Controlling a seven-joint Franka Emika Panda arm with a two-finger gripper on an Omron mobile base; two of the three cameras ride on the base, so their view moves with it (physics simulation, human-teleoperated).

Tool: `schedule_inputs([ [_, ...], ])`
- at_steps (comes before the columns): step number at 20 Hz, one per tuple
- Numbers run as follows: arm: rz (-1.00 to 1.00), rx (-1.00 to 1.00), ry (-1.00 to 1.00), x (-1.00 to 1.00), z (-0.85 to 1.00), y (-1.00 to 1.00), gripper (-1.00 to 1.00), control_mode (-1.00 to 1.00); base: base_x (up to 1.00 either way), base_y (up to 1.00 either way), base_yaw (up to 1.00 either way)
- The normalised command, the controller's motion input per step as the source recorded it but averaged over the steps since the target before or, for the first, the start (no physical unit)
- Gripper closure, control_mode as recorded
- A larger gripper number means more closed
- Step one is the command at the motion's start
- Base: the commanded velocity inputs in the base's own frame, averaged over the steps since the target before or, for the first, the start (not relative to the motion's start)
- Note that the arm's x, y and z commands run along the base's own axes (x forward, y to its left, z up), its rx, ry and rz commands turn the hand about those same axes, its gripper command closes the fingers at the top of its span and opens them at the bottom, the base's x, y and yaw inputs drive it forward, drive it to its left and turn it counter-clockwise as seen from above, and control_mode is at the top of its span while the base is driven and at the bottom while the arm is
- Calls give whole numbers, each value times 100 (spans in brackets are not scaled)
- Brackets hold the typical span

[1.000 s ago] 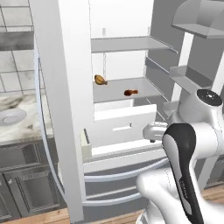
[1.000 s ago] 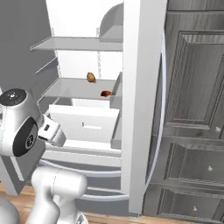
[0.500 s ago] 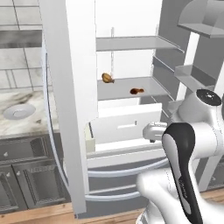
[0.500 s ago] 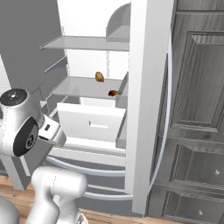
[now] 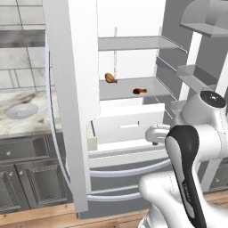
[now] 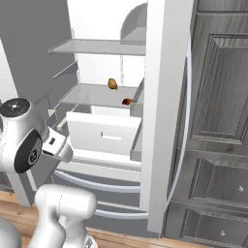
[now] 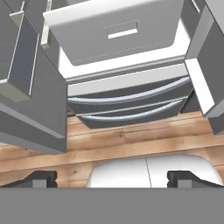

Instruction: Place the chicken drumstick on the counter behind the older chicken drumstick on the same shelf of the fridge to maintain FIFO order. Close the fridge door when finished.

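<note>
1. Compared with the earlier frames, both base views have shifted sideways across the fridge (image 5: 133, 89), so the camera base has moved; the two drumsticks lie as before on the shelf (image 5: 129, 87).
2. End effector (image 7: 113, 177): released, with its two dark fingertips (image 7: 41, 178) standing wide apart and nothing between them. It points down at the wooden floor (image 7: 131, 140) in front of the fridge.
3. Ahead of and above the end effector, the white drawer front (image 7: 118, 35) projects beneath the shelf, with the two grey bottom drawers (image 7: 131, 109) below it.
4. Chicken drumstick (image 5: 110, 78): lies on the shelf, well above and beyond the end effector, toward the rear of the compartment.
5. Second drumstick (image 5: 139, 91): lies on the same shelf, nearer the front edge, apart from the first.
6. Both fridge doors stand open; the left door (image 5: 73, 102) is edge-on in the left base view.
7. Surface (image 5: 26, 118): marbled white, off to the left of the end effector, carrying a white plate (image 5: 20, 111).
</note>
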Motion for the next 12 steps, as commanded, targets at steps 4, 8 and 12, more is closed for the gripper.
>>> schedule_inputs([
  [4, 0, 0, 0, 0, 0, 0, -100, -100, 0, 0, 0],
  [8, 0, -6, -11, -57, -1, 42, -100, -100, 0, 0, 0],
  [12, 0, -20, -22, -100, -8, 100, -100, -100, 0, 0, 0],
])
